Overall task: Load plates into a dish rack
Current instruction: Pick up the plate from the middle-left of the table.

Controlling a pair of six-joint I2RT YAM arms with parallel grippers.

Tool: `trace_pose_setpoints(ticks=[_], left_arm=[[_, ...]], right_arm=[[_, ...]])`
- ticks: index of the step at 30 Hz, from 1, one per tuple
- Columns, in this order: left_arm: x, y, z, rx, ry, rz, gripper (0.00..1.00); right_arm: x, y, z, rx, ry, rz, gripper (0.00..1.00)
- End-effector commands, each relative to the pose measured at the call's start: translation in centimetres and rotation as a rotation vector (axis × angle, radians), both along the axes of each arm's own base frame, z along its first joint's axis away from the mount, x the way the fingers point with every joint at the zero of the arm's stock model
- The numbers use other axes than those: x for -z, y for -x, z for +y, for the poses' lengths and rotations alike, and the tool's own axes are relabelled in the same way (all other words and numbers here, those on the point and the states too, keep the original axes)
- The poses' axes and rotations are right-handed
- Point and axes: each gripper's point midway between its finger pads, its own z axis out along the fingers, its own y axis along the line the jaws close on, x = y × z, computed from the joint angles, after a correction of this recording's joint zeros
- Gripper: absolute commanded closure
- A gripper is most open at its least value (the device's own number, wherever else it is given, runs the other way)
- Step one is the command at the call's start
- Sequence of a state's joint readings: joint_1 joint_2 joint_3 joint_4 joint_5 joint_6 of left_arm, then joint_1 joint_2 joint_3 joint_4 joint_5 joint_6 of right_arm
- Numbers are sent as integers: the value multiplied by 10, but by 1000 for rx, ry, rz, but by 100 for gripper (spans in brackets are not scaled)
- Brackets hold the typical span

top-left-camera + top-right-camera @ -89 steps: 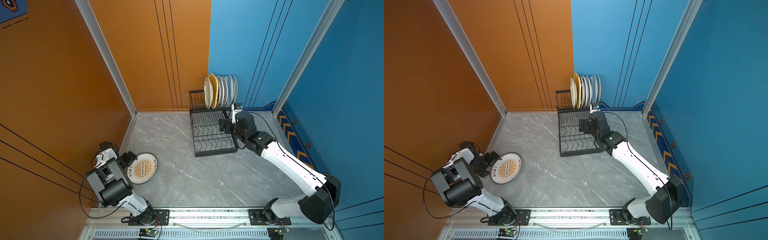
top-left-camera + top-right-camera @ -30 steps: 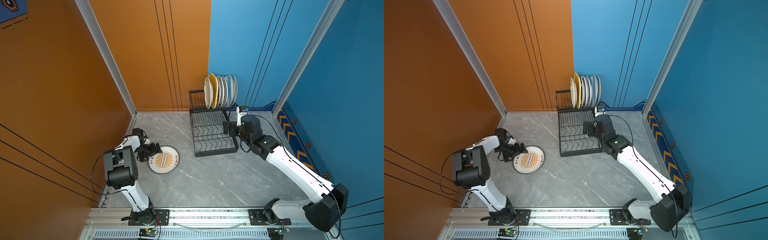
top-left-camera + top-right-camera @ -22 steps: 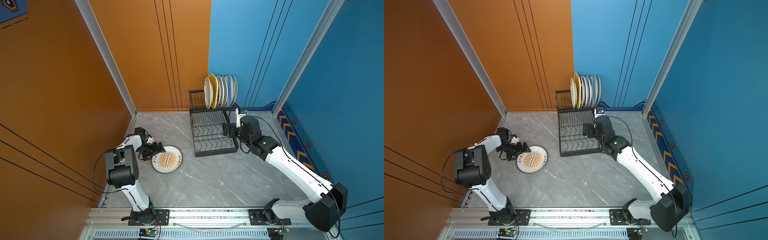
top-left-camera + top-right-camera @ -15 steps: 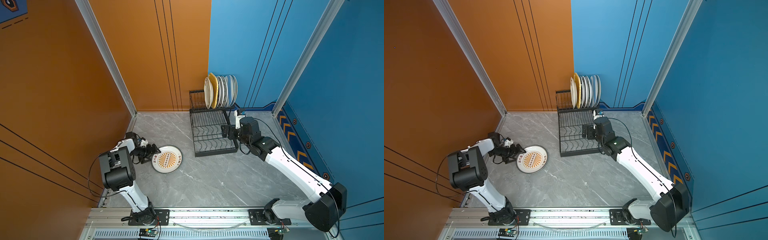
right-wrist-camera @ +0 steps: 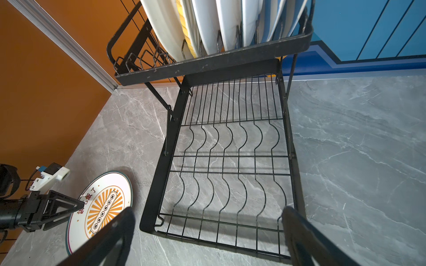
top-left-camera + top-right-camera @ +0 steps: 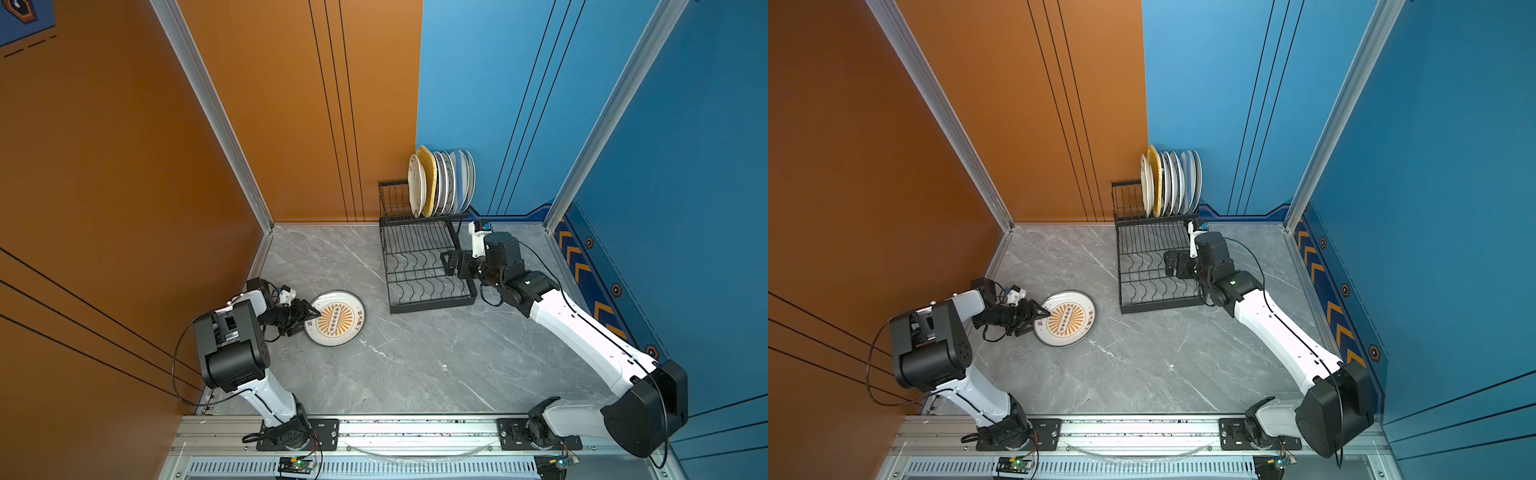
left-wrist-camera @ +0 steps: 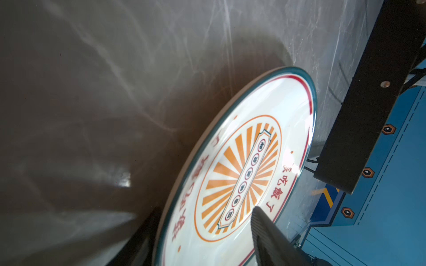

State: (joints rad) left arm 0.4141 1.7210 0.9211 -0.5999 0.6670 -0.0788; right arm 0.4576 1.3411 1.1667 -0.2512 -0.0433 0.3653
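Left pincer [image 6: 313,318] — low, astride plate [image 6: 340,320] rim

Both top views are brightly, evenly lit from above; only soft shadows are cast on the grey marbled tabletop [image 6: 415,374]. In the left wrist view it is rendered dim and brownish, and the near rim of the round white sunburst-printed plate [image 7: 242,172] is blurred, with glare caught on its far rim

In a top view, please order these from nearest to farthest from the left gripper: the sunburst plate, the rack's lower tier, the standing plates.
1. sunburst plate: its near rim is inside the left gripper.
2. lower tier: empty wavy wires, toward the back right.
3. standing plates: farthest, upright, high behind that tier.
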Motion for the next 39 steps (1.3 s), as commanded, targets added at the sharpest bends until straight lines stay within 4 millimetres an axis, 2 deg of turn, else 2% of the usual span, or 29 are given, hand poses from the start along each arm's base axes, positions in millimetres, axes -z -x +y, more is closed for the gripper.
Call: trace_pose_setpoints(ticks=[1,4,8,12,18,29,39], left_arm=[[18,18,2,5,-21,69,49],[24,18,0,13,0,82,62],[26,18,-2,19,15,85,85],[26,18,-4,23,17,82,100],[16,15,-6,20,38,47,100],[-27,-8,-20,24,155,-109,100],[-70,-32,-29,37,202,-223,100]], right_arm=[[4,-3,3,-26,-32,12,1],[6,-5,2,-30,-40,15,1],[11,-6,-1,-26,-49,25,0],[20,-4,-4,-22,-64,48,0],[41,0,-4,-33,-88,102,0],[84,3,20,-118,-183,250,0],[95,4,43,-190,-236,313,0]])
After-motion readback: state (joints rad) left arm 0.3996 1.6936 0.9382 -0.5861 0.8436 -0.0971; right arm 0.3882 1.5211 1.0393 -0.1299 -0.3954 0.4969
